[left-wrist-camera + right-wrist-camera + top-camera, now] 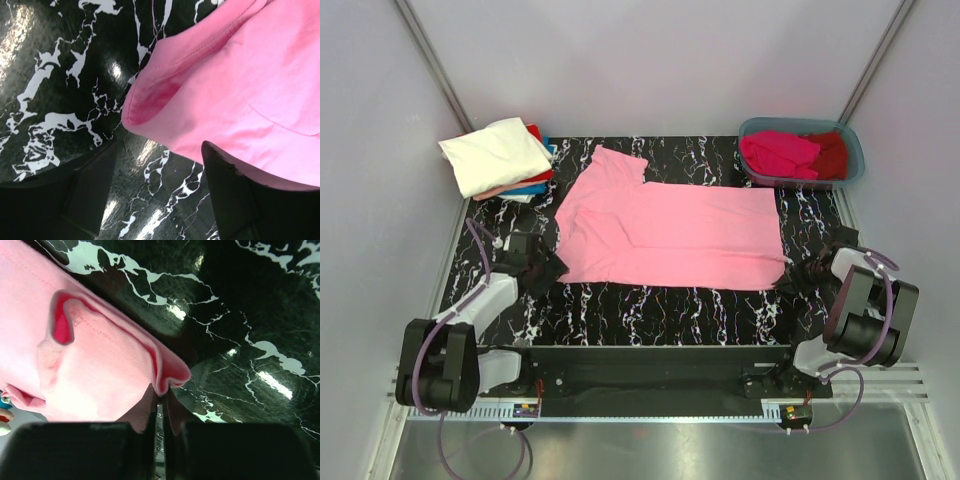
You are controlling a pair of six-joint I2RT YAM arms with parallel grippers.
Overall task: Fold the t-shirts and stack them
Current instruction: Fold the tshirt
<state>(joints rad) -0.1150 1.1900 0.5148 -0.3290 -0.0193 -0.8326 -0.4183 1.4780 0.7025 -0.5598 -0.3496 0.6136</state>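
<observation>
Pale lavender walls (pixel 650 60) close in a black table (pixel 650 310) veined with white, which fills the middle of the overhead view. Spread flat across the centre of it lies the light pink t-shirt (pixel 670 230), its sleeves toward the left of the frame and its straight hem toward the right. In the upper right corner sits a grey-blue tub (pixel 852 150) holding a crumpled magenta t-shirt (pixel 778 152) on its left side and a dark red t-shirt (pixel 830 155) on its right. In the upper left corner lies a folded pile, the cream-white t-shirt (pixel 495 155) on top, with edges of a blue t-shirt (pixel 528 188) and red cloth (pixel 535 132) showing beneath it. The left gripper (pixel 545 272) is at the lower left corner of the pink shirt. In its wrist view its jaws stand wide, one of its fingers (pixel 95 190) over bare table and the other over the cloth, with the rounded sleeve edge lying between them. The right gripper (pixel 795 278) is at the shirt's lower right corner. Its wrist view shows its fingers (pixel 145 415) drawn nearly together, pinching the tip of the pink hem.
</observation>
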